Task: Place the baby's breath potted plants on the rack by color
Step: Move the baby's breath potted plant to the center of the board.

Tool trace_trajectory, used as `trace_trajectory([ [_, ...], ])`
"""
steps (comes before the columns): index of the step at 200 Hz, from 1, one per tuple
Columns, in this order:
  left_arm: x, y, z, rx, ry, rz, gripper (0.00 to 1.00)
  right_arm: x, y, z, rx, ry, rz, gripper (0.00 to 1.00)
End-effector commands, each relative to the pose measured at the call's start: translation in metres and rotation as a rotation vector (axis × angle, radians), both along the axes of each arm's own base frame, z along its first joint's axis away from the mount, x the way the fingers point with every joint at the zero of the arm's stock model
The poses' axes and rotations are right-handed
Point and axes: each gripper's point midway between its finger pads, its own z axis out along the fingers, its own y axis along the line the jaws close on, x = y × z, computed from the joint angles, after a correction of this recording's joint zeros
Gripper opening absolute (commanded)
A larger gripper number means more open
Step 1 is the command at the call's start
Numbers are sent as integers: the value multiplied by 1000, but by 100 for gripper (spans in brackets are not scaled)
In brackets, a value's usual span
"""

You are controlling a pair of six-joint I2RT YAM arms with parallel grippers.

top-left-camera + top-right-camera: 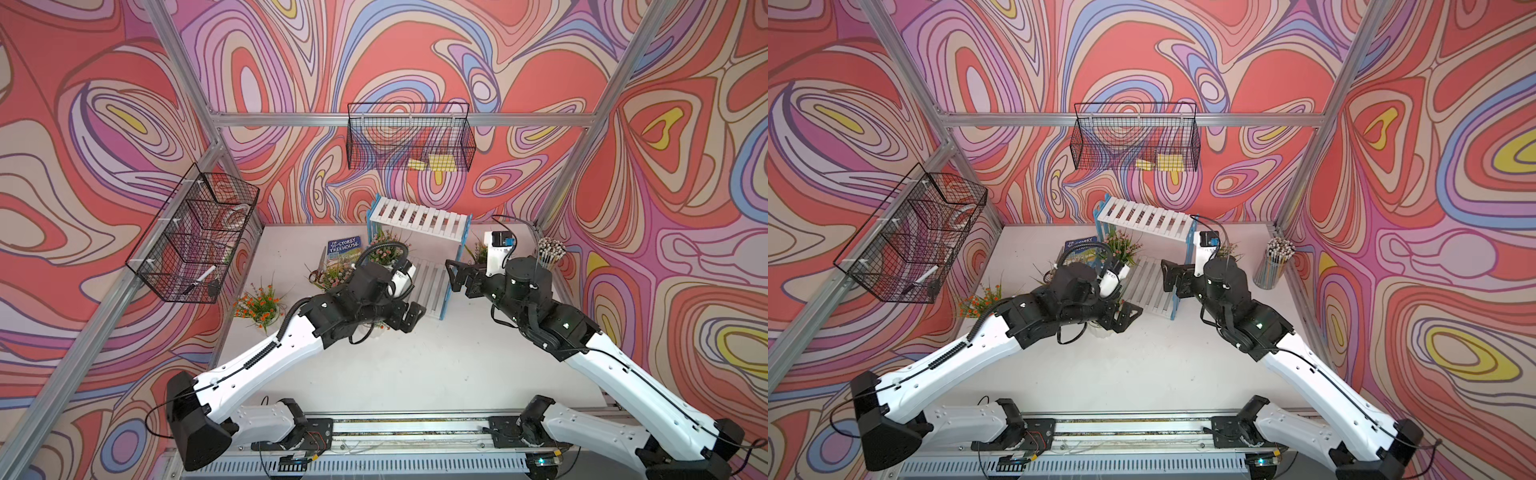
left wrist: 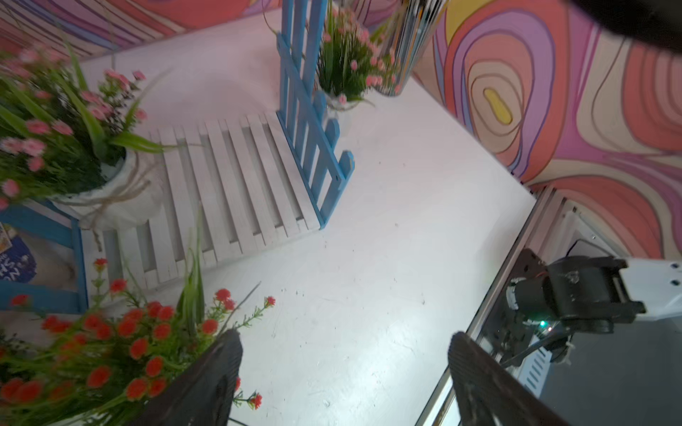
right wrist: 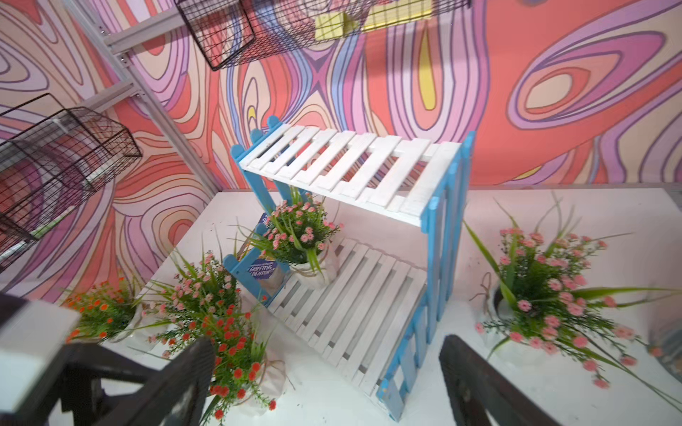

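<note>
Has one pink plant [image 3: 299, 236] seated on the lower shelf of the rack [image 3: 347, 162] by the table's [image 1: 395, 353] far edge, probably starting a pink row; hangs left tool [image 2: 343, 335] parted, empty, beside a red plant [image 2: 121, 343], right tool [image 3: 326, 339] wide, empty.

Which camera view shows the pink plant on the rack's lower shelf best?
The right wrist view: the pink plant stands whole and sharp on the lower shelf of the rack. In both top views it is small, partly behind the left arm's cable. The left wrist view shows it close, but blurred and cut off.
</note>
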Motion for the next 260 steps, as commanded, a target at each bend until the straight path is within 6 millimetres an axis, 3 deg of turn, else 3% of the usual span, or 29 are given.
trace_trajectory([
  [1,-1,7,-46,182,20,13,88,-3,-19,9,0,-25,-62,98],
  [61,33,-10,-112,401,63,76,87,-8,-26,6,1,-32,-65,98],
  [122,79,-31,-124,520,34,100,87,-7,-23,-8,-1,-16,-48,98],
  [181,119,6,-132,590,90,149,87,-7,-20,-17,-4,-11,-34,98],
  [260,111,41,-167,655,202,149,81,-13,-26,7,16,-71,-39,98],
])
